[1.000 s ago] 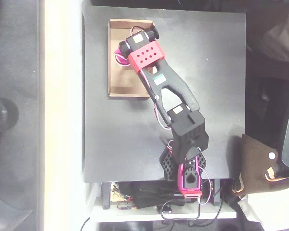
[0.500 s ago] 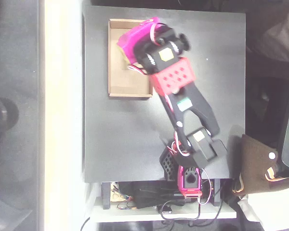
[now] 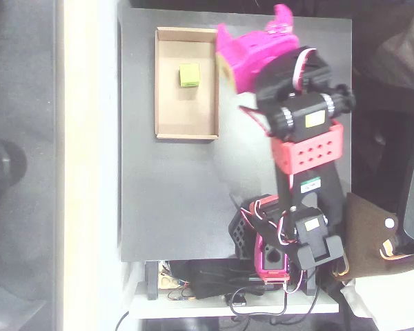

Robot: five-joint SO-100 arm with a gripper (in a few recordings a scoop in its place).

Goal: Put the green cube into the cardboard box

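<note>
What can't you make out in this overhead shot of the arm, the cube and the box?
- Green cube in the cardboard box: only its top face shows.
- Table under the arm: hidden.

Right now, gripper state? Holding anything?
Gripper: holding nothing, raised to the right of the cardboard box in the overhead view; partly open. The green cube lies inside the box.
</note>
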